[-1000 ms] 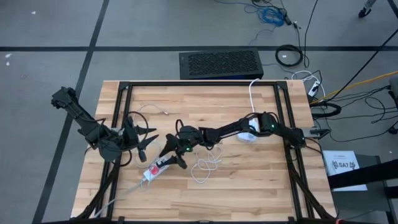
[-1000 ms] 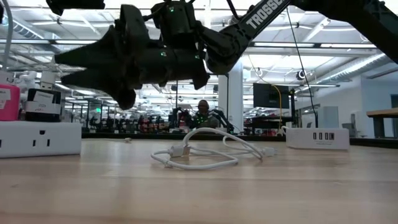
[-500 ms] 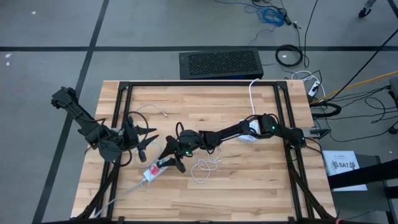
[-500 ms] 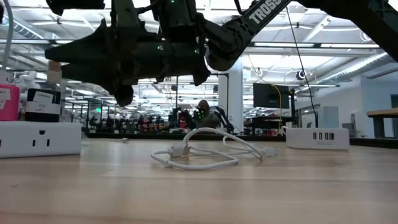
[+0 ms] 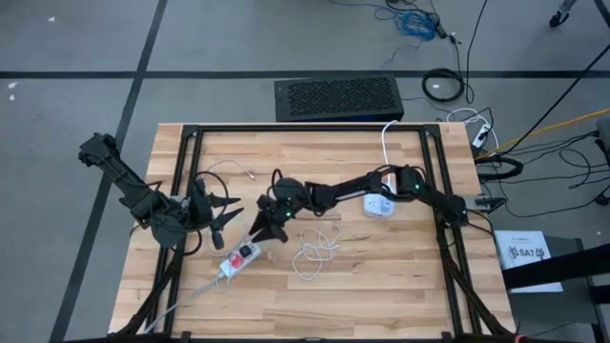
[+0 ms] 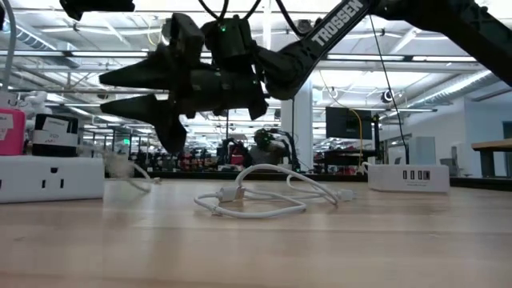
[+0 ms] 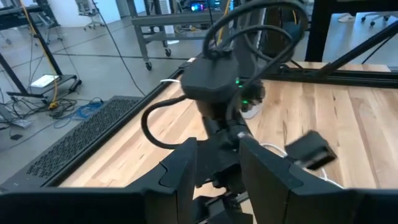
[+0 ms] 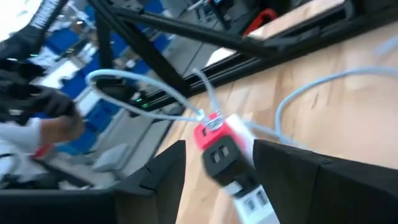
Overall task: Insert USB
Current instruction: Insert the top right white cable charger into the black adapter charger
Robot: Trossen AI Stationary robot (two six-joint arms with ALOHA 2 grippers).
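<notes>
A white power strip (image 5: 238, 257) with a red block and a black plug (image 8: 219, 155) lies left of the table's middle. A thin pale cable (image 8: 143, 93) loops up from beside the red block (image 8: 208, 132); its end is too blurred to place. My right gripper (image 5: 265, 229) hovers open just beyond the strip's far end, fingers level (image 6: 108, 92), nothing between them. My left gripper (image 5: 227, 215) waits open to the left, facing it (image 7: 217, 146). A coiled white cable (image 5: 319, 250) lies loose on the wood.
A white USB charger block (image 5: 378, 205) sits right of centre, with its cord running to the far edge. Another thin cable (image 5: 243, 170) lies toward the far left. A black frame (image 5: 191, 143) rims the table. Bare wood lies along the near edge.
My right gripper has pulled back from over the power strip toward the far edge and rolled about its own axis. In the low view a pale cable now shows blurred beside the strip, where none showed before.
</notes>
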